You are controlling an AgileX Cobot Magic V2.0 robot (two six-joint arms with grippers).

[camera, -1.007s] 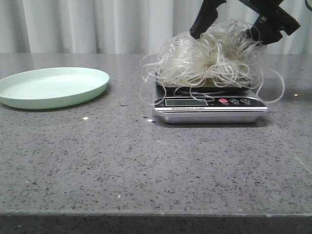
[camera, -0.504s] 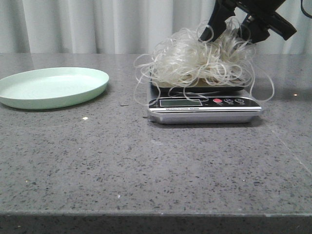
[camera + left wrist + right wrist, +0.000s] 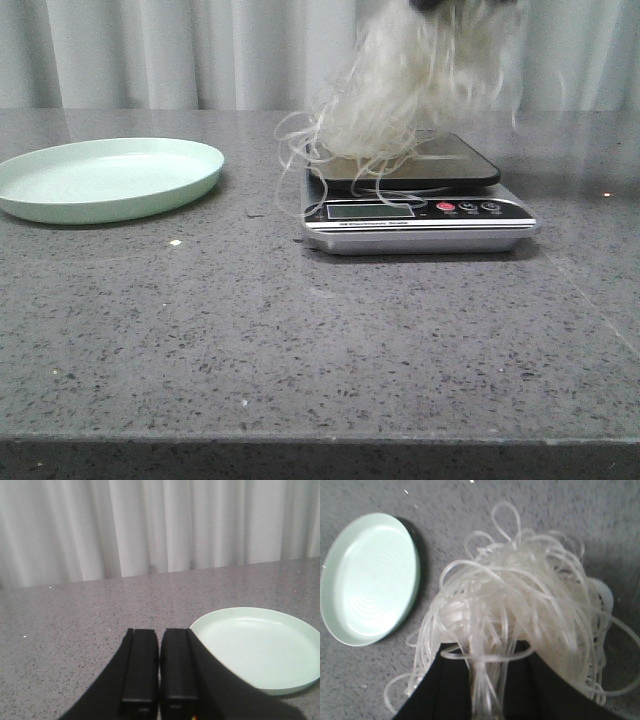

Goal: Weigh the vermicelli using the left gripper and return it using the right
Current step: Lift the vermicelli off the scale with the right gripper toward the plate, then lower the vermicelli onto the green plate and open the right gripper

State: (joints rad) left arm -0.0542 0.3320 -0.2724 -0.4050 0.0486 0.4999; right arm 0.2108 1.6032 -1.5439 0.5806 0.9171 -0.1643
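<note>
Right end effector (image 3: 482, 690): closed on the vermicelli (image 3: 400, 95), with strands pinched between its two dark fingers (image 3: 447, 685), as the right wrist view shows. In the front view the end effector itself is almost wholly above the picture's top edge. The single clump hangs blurred above the scale (image 3: 420, 205); its lowest loops trail over the left part of the dark weighing plate, though whether they touch it cannot be told.

Left end effector (image 3: 159, 670): fingers pressed together with nothing between them, held over the counter (image 3: 300, 340) just beside the plate (image 3: 105, 178).

Count: one clump of vermicelli, one scale, one plate, two end effectors.

Scale: silver body, dark top, a pale display and three small round buttons on its front face, one of them red. It stands on the counter, right of centre.

Plate: pale green, shallow, bare inside, at the left of the counter, well apart from the scale.

Surface: grey speckled stone counter, a few white flecks lying on it. Behind it hangs a pale pleated curtain (image 3: 150, 55) across the whole width.
</note>
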